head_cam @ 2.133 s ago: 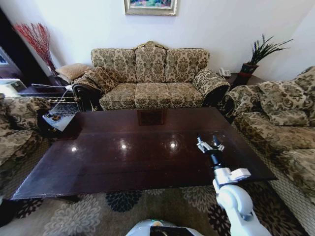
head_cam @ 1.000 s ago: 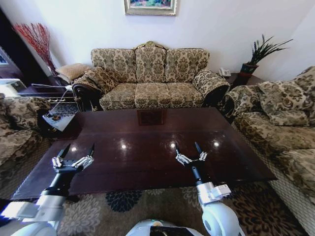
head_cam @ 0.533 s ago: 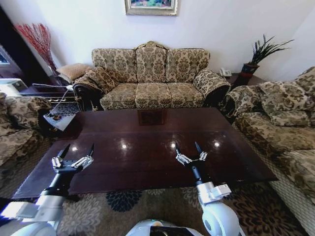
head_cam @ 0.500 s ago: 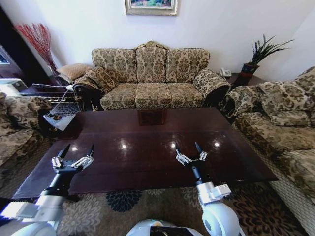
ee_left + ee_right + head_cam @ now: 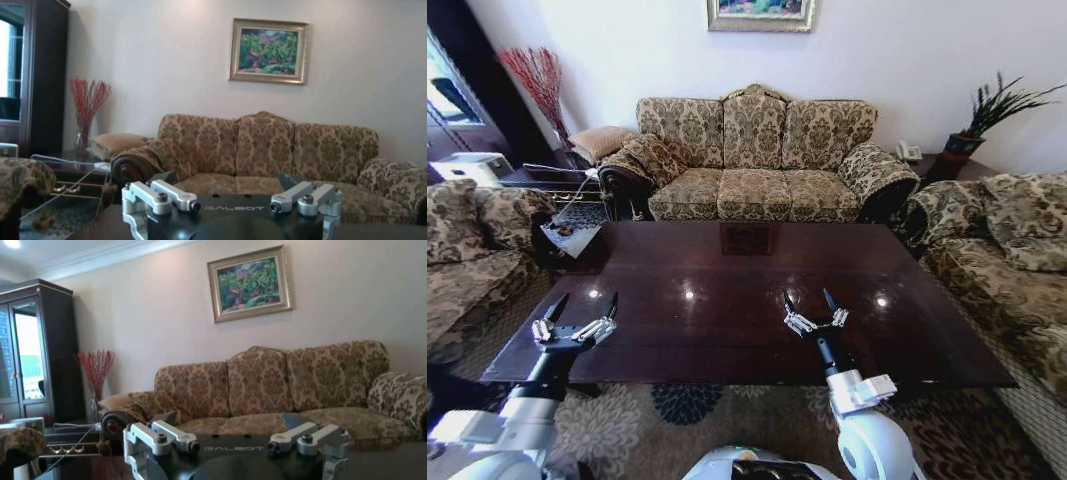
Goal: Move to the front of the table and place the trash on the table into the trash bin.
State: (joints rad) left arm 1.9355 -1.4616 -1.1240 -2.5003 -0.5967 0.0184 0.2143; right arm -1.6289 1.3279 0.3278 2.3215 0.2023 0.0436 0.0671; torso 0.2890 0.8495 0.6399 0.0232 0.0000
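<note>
the table (image 5: 747, 290) stands before the sofa (image 5: 757, 160), armchairs at its left (image 5: 472, 250) and right (image 5: 1007, 250).

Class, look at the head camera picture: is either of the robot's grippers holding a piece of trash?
No. The left gripper and the right gripper both hover open and empty over the table.

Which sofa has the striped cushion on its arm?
The three-seat sofa against the far wall; a striped cushion rests at its arm. The side sofas have none.
</note>
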